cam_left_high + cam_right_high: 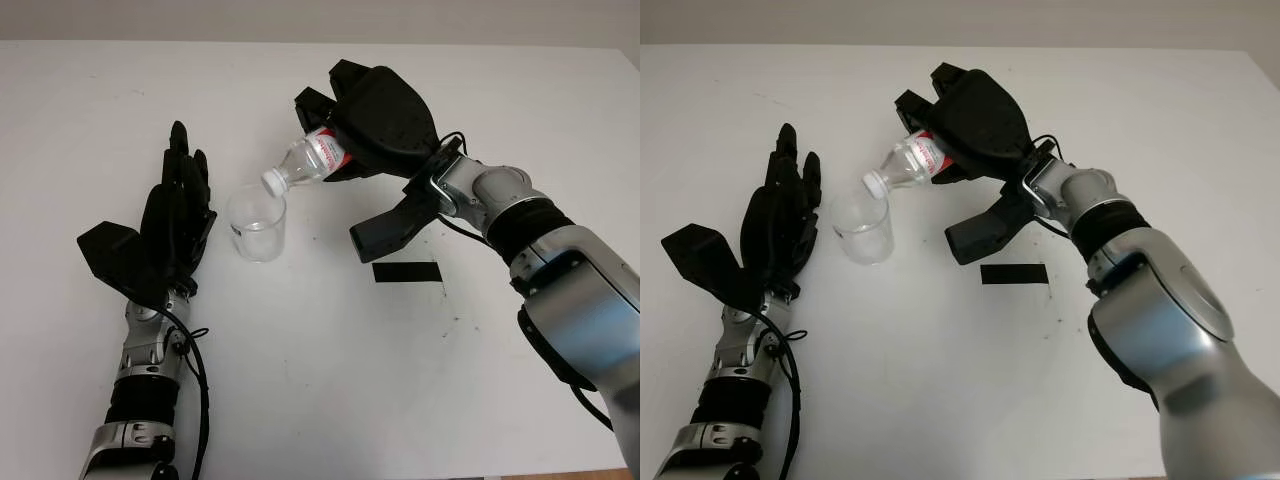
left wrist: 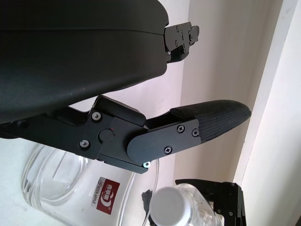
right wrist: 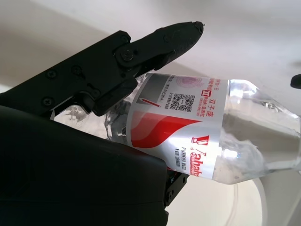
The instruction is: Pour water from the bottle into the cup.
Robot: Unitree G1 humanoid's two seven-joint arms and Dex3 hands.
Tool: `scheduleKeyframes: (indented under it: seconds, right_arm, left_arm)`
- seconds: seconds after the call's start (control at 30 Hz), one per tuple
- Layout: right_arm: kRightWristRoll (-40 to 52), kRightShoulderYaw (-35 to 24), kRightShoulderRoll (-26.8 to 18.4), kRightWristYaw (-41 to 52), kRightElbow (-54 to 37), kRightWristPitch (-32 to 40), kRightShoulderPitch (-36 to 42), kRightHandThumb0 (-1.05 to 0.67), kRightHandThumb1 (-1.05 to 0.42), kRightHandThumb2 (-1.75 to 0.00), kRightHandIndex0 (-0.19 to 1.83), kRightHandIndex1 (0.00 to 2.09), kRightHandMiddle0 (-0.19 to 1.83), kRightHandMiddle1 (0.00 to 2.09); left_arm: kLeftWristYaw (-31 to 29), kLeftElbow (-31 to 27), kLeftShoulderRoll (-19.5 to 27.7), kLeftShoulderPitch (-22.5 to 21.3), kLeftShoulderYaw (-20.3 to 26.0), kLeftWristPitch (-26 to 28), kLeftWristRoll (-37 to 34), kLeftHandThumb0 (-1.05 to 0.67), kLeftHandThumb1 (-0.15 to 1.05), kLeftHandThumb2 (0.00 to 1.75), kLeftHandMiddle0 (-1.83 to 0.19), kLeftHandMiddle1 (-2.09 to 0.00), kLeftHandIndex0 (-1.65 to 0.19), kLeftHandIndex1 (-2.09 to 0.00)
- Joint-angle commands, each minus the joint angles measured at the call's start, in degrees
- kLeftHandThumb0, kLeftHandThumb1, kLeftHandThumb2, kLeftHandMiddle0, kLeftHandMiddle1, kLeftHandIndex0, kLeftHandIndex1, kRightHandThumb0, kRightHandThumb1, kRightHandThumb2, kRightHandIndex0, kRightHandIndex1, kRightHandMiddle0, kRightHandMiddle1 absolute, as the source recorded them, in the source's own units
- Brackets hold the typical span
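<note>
Two hands on this one, and nearest the robot is the left hand (image 1: 172, 222), open and holding nothing, standing just beside the cup (image 1: 257, 224) on its left but not touching it as far as I can tell. Between the two arms, a bit nearer than the right hand, there's a black strip of tape (image 1: 406, 271) on the white table (image 1: 330, 380); it's off to the side and not in anyone's way.

Going further out, the right hand (image 1: 372, 122) has its fingers wrapped round the bottle (image 1: 307, 162), which is tipped over with its neck pointing down toward the cup. The neck end sits right over the far right rim of the cup. Thing is, the white cap (image 1: 274, 181) looks like it's on, so I don't see any water coming out, and the cup looks empty or close to it.

If I were doing the pour: keep the mouth over the middle of the cup rather than its edge, tilt slowly, and don't let the neck knock the rim, since a light plastic cup like that probably tips easily. The left hand is near enough to steady it if needed. Nothing else is crowding the cup
</note>
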Motion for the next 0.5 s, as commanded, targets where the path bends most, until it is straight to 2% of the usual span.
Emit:
scheduleKeyframes:
  seconds: [0.0, 0.23, 0.33, 0.47]
  right_arm:
    - [-0.91, 0.61, -0.4, -1.99, -1.54, 2.12, -2.35, -0.5, -1.05, -0.24, 1.3, 2.09, 0.68, 2.09]
    - [-1.68, 1.63, 0.69, -4.98, -2.67, 4.35, -2.43, -0.51, -1.05, -0.22, 1.33, 2.09, 0.68, 2.09]
    - [-1.93, 2.08, 1.31, -6.55, -3.06, 5.08, -2.51, -0.51, -1.05, -0.19, 1.38, 2.09, 0.82, 2.09]
    - [-2.24, 2.61, 1.62, -7.99, -3.12, 5.73, -2.73, -0.52, -1.05, -0.2, 1.39, 2.09, 0.86, 2.09]
  left_arm:
    - [0.13, 1.1, -0.75, 0.09, -0.38, -0.63, 0.38, -0.83, 1.05, 0.7, 0.12, -0.05, 0.15, -0.06]
    - [0.85, 2.1, -1.43, -0.09, -0.83, -2.1, 1.37, -0.83, 1.05, 0.73, 0.12, -0.05, 0.16, -0.05]
    - [1.05, 2.34, -1.74, -0.03, -0.86, -2.52, 1.47, -0.83, 1.05, 0.73, 0.12, -0.05, 0.16, -0.05]
    - [1.02, 2.59, -1.84, 0.06, -0.77, -2.65, 1.45, -0.83, 1.05, 0.73, 0.12, -0.05, 0.16, -0.05]
